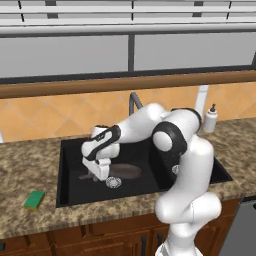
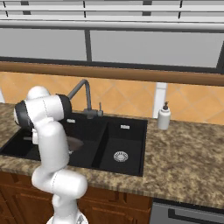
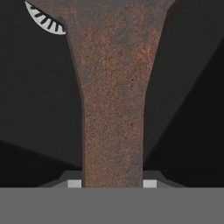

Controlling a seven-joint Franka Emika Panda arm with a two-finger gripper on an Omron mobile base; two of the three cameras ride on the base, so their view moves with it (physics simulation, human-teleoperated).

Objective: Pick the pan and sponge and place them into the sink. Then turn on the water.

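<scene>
Sponge (image 1: pixel 34 199) lies on the desk (image 1: pixel 30 165) left of the sink (image 1: pixel 67 192), well apart from the gripper (image 1: pixel 100 172); pan (image 1: pixel 125 172) sits low in the wide basin, beside the silver drain (image 1: pixel 113 182). Gripper is clamped on the pan's handle (image 3: pixel 113 122), which runs straight ahead of the fingers; judged: release here, then travel left and up to the sponge.
</scene>
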